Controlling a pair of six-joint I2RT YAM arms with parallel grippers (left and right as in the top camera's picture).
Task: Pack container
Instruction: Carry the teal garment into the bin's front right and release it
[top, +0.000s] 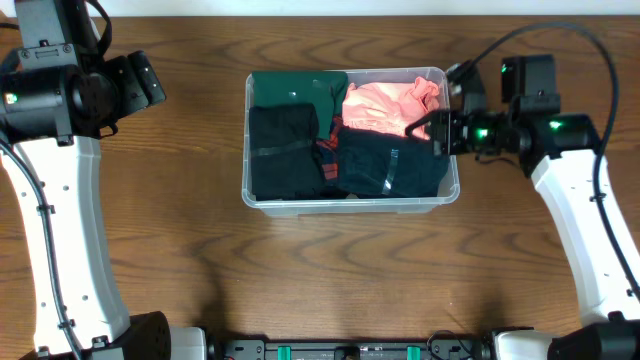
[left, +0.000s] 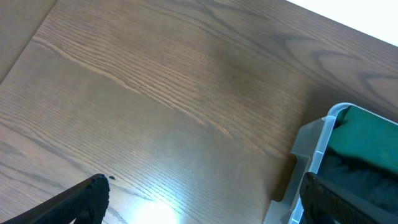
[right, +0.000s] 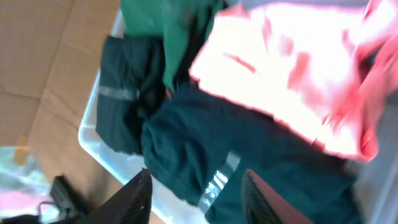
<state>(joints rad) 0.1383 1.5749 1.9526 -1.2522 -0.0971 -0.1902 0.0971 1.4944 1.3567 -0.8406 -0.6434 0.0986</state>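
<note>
The clear container (top: 349, 204) stands mid-table, filled with folded clothes: a green garment (top: 300, 88) at the back left, a pink one (top: 385, 107) at the back right, black ones (top: 283, 150) in front and a red plaid piece (top: 329, 150) between them. My right gripper (top: 432, 128) is half open, closing and empty above the container's right end, over a black garment (right: 249, 155) and beside the pink one (right: 292, 68). My left gripper (left: 199, 199) is open and empty over bare table, left of the container's corner (left: 317, 143).
The wooden table (top: 320, 270) spreads all round the container. The left arm (top: 60, 100) sits at the far left and the right arm (top: 570, 170) at the right. The table's back edge runs along the top.
</note>
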